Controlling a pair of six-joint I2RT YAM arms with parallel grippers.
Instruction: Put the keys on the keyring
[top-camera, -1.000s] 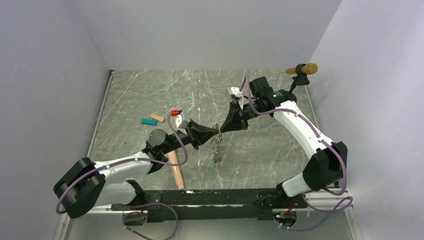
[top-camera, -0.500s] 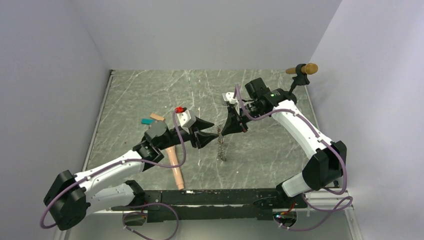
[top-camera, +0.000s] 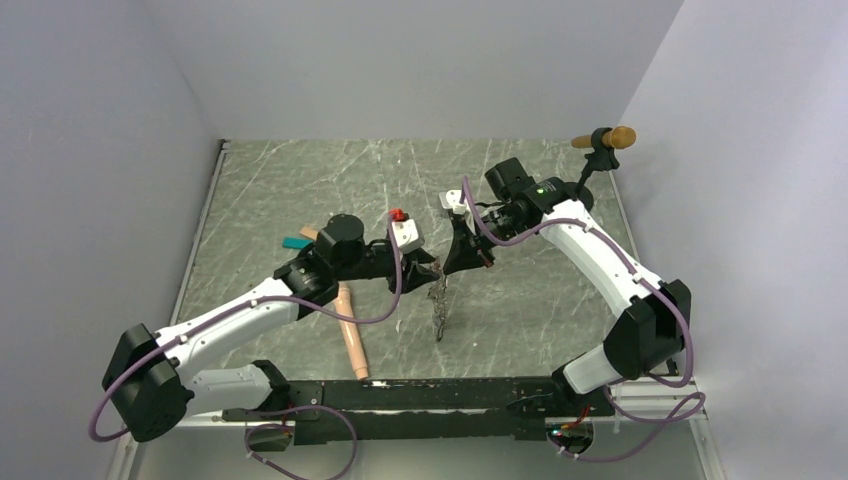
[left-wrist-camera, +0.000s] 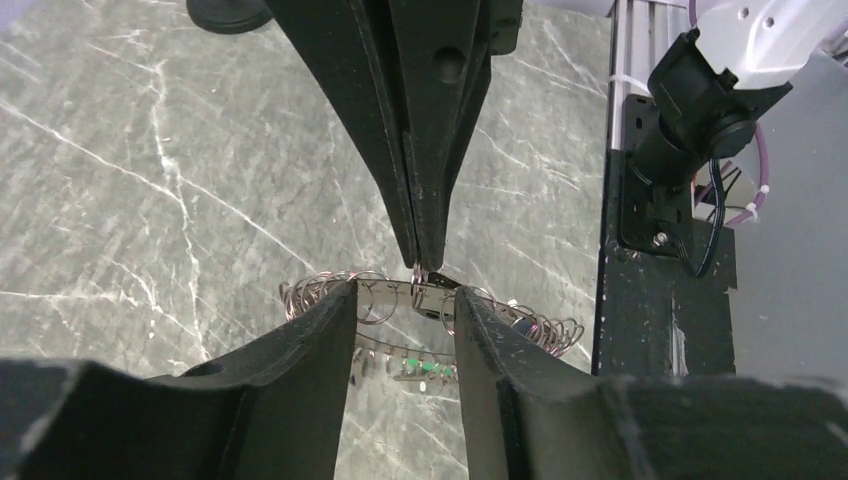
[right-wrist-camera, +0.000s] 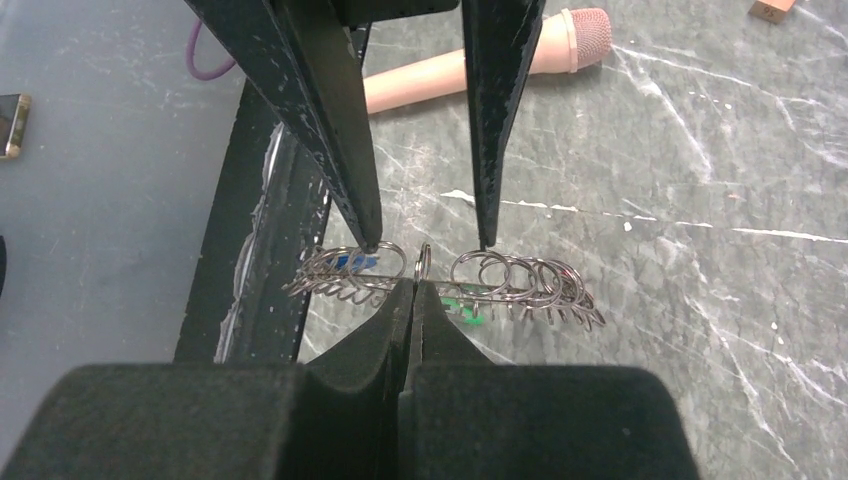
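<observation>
Floppy coiled-wire keyring (top-camera: 438, 303), veined marble table (top-camera: 300, 180)

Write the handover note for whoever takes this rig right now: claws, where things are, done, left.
Right claw: shut on one ring of the keyring, which hangs from it between the arms.
Left claw: open, fingers straddling that grip, holding nothing.
Keys: green and blue heads show among the rings; whether they are threaded I cannot tell.
Done: keyring lifted.
Left: check each key is on, add any that is not.
</observation>
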